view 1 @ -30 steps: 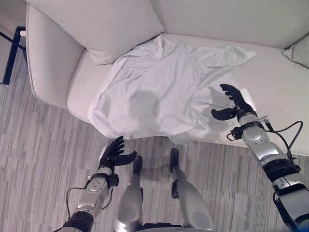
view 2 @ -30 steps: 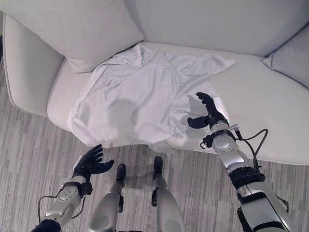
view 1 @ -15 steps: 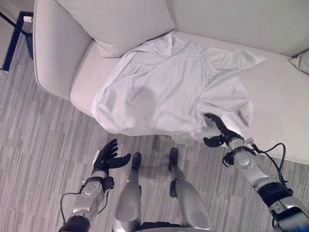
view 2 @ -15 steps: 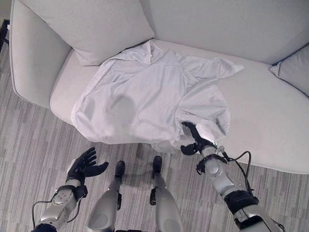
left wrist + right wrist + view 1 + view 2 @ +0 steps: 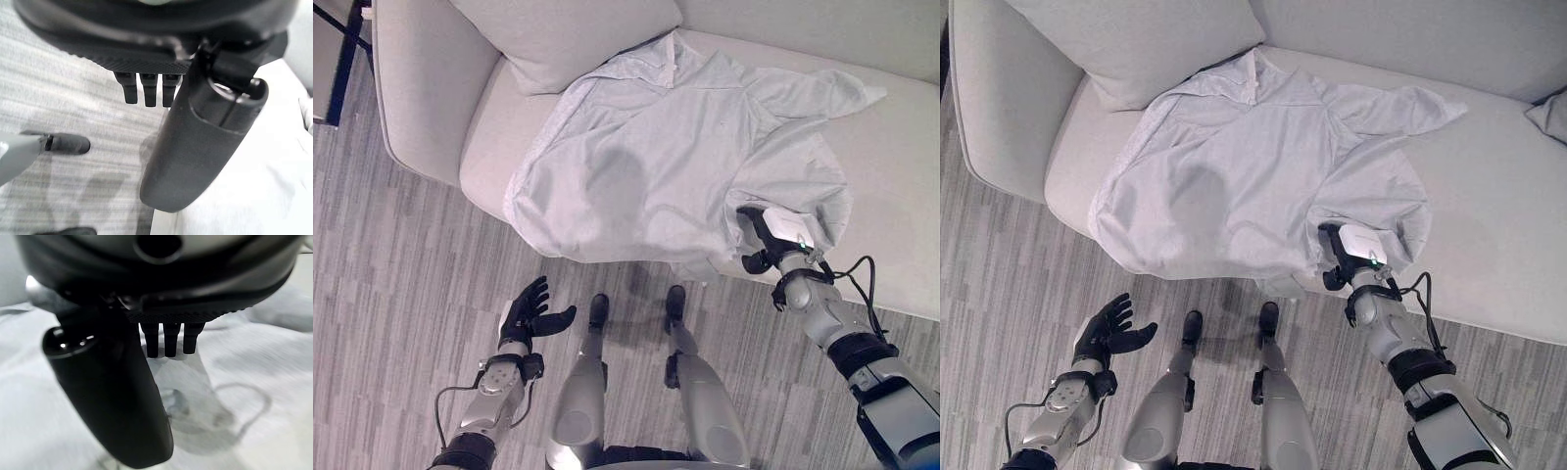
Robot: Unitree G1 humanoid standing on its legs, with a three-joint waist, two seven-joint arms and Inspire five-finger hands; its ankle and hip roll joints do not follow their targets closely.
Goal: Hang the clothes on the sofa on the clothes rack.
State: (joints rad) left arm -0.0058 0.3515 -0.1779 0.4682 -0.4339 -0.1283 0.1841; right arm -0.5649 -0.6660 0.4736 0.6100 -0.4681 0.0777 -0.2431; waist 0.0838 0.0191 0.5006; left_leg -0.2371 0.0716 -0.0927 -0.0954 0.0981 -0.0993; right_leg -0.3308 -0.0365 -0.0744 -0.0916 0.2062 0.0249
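A white shirt [image 5: 675, 157] is lying spread on the sofa [image 5: 911, 215], its near hem hanging over the seat's front edge and a cushion [image 5: 568, 34] at its far left. The right robot hand [image 5: 766, 240] is now resting on the shirt's near right hem, fingers straight, having dropped from above the seat. The left robot hand [image 5: 530, 313] is still hovering open over the floor [image 5: 391, 294]
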